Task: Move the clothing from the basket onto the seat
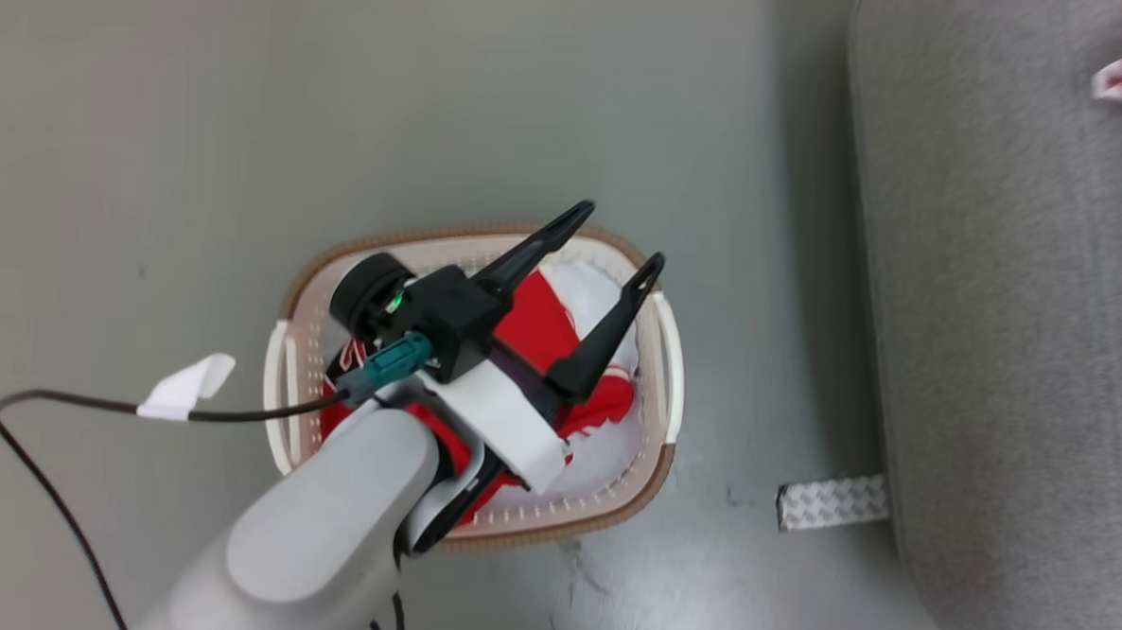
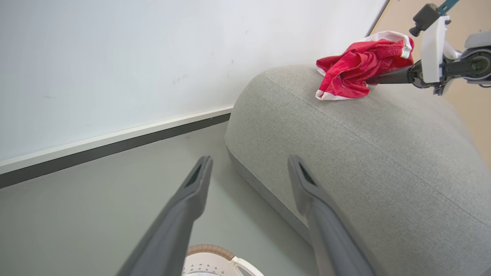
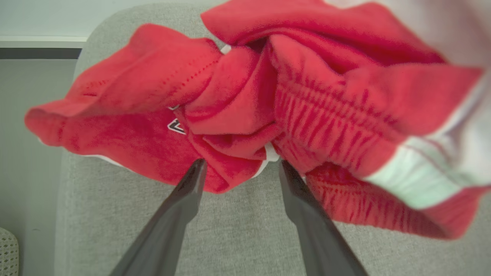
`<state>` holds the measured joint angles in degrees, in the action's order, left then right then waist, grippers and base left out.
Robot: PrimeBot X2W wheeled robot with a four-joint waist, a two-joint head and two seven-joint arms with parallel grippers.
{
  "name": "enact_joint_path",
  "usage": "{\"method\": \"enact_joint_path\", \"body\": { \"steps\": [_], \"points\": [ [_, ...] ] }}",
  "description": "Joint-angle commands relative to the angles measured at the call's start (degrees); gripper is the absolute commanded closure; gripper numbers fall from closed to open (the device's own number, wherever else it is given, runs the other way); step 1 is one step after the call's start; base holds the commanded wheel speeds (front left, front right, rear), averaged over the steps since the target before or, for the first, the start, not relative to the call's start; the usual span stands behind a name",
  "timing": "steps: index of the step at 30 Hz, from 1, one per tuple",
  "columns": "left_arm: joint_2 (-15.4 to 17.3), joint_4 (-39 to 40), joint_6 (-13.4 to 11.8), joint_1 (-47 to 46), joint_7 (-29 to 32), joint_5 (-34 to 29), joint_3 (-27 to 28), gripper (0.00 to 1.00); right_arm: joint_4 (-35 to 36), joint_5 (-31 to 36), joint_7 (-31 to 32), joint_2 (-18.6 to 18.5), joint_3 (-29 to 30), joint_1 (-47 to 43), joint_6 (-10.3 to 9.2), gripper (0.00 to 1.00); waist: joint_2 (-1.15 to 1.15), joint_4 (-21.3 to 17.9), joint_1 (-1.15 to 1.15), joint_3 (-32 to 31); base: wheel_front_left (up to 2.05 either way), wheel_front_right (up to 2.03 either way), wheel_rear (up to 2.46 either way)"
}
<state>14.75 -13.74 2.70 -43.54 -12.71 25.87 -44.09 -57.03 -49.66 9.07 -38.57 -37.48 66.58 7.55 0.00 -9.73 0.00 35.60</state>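
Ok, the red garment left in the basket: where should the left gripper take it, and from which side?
Probably the raised fold in the middle of the red garment, from straight above: the basket walls close off the sides, and the open left gripper hangs over it.

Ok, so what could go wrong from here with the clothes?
The right pincer stands open with its tips at the folds of the red garment on the sofa; pulling back might snag and drag it off. The left pincer, open above the basket, might catch the rim or lift the basket with the remaining clothing.
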Motion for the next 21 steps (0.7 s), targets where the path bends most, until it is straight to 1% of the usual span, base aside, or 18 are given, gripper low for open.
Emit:
{"method": "enact_joint_path", "body": {
  "steps": [1, 5, 8, 11, 14, 17, 19, 21],
  "points": [
    [0.2, -0.5, -0.2, 1.1, -0.5, 0.5, 0.2, 0.00, 0.5, -0.8, 0.6, -0.5, -0.6, -1.3, -0.13, 0.00, 0.00, -0.4, 0.00, -3.5, 0.00, 0.00, 0.00],
    [0.4, -1.7, -0.5, 3.5, -1.4, 2.2, 1.2, 0.00, 3.3, -2.2, 2.5, -1.2, -3.8, -4.1, -0.13, 0.00, 0.00, -0.8, 0.00, -8.7, 0.00, 0.00, 0.00],
    [0.5, -2.2, -1.0, 5.6, -1.8, 2.9, 2.3, 0.00, 6.7, -2.7, 1.6, -2.3, -6.0, -5.9, -0.13, 0.00, 0.00, -1.0, 0.00, -12.7, 0.00, 0.00, 0.00],
    [0.6, -2.4, -1.7, 7.9, -2.1, 3.9, 3.7, 0.00, 10.9, -4.1, 0.4, -2.5, -7.7, -8.5, -0.13, 0.00, 0.00, -1.0, 0.00, -16.8, 0.00, 0.00, 0.00],
    [1.3, -2.0, -2.5, 10.1, -2.4, 4.8, 5.5, 0.00, 15.1, -5.1, -2.1, -3.7, -8.8, -10.7, -0.13, 0.00, 0.00, -0.8, 0.00, -20.3, 0.00, 0.00, 0.00],
    [2.3, -1.7, -3.4, 12.3, -2.4, 5.5, 7.8, 0.00, 18.3, -3.7, -5.4, -4.7, -9.9, -12.5, -0.13, 0.00, 0.00, -0.4, 0.00, -23.3, 0.00, 0.00, 0.00],
    [2.8, -0.9, -4.2, 13.7, -2.4, 5.8, 9.8, 0.00, 20.3, -4.0, -7.9, -4.5, -9.4, -14.0, -0.13, 0.00, 0.00, 0.1, 0.00, -24.9, 0.00, 0.00, 0.00],
    [3.2, 0.0, -4.8, 15.5, -2.4, 5.6, 12.0, 0.00, 21.8, -3.1, -10.6, -5.2, -9.0, -15.4, -0.13, 0.00, 0.00, 0.7, 0.00, -26.4, 0.00, 0.00, 0.00]
  ]
}}
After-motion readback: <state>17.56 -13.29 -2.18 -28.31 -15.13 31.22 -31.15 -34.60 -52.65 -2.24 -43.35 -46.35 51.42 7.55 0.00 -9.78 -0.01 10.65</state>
